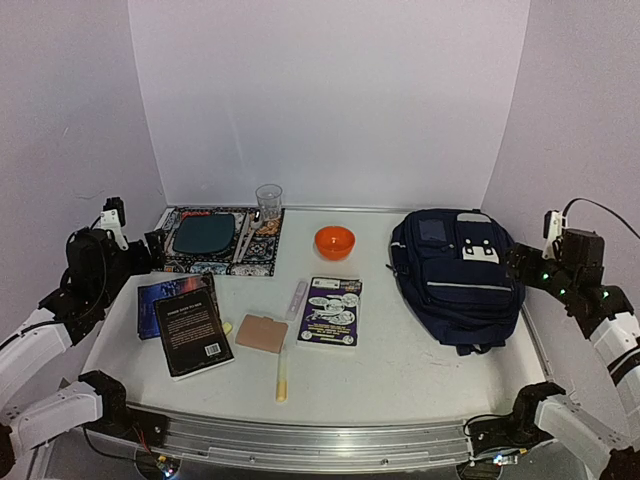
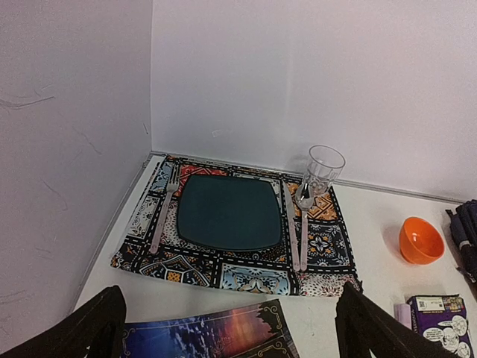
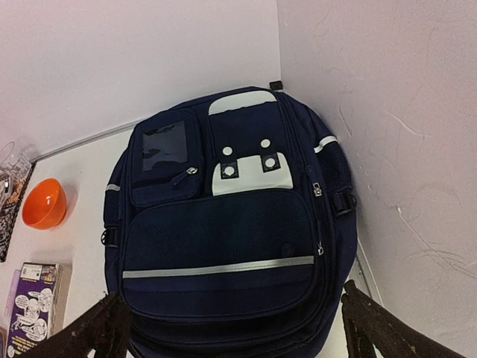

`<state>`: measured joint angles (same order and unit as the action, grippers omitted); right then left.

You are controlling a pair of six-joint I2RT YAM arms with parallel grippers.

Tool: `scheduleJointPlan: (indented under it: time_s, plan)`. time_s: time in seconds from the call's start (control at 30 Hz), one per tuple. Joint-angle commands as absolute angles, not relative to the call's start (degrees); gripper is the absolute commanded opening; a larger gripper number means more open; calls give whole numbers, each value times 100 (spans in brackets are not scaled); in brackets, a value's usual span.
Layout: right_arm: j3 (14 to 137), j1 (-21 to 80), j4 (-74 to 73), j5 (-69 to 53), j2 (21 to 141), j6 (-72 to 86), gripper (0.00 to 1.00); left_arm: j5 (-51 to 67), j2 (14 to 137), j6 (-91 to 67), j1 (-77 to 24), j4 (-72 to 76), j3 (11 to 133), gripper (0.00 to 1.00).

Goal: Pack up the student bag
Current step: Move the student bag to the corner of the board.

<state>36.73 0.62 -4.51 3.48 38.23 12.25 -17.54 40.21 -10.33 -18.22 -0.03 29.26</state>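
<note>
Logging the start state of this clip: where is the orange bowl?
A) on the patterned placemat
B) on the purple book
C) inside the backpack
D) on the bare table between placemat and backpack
D: the orange bowl stands on the bare table, between the placemat and the student bag, touching neither.

Navy student bag (image 1: 462,275) lies flat, zipped, far right.
</note>
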Motion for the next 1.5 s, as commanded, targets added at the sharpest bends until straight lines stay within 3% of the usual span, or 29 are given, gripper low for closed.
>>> scheduleJointPlan:
  time_s: [0.0, 0.43, 0.6, 0.87, 1.23, 1.47]
  plan:
    - [3948, 44, -383, -118, 4142, 1160, 98, -1678, 4024, -981, -1834, 89, 3185, 100]
    - [4642, 68, -979, -1228, 5755, 1064, 98, -1345, 4093, -936, -1832, 35, 3261, 100]
    - [4956, 523, -1463, -562, 6675, 1090, 98, -1222, 4189, -917, -1832, 35, 3293, 99]
    - [5358, 2094, -1898, 425, 8091, 1151, 98, -721, 4455, -867, -1833, -68, 3348, 99]
    - [5783, 2715, -2200, 735, 9489, 1184, 79, -218, 4658, -792, -1835, -119, 3392, 99]
    - [6368, 3483, -2683, 1725, 10529, 1235, 79, -19, 4772, -772, -1838, -116, 3419, 99]
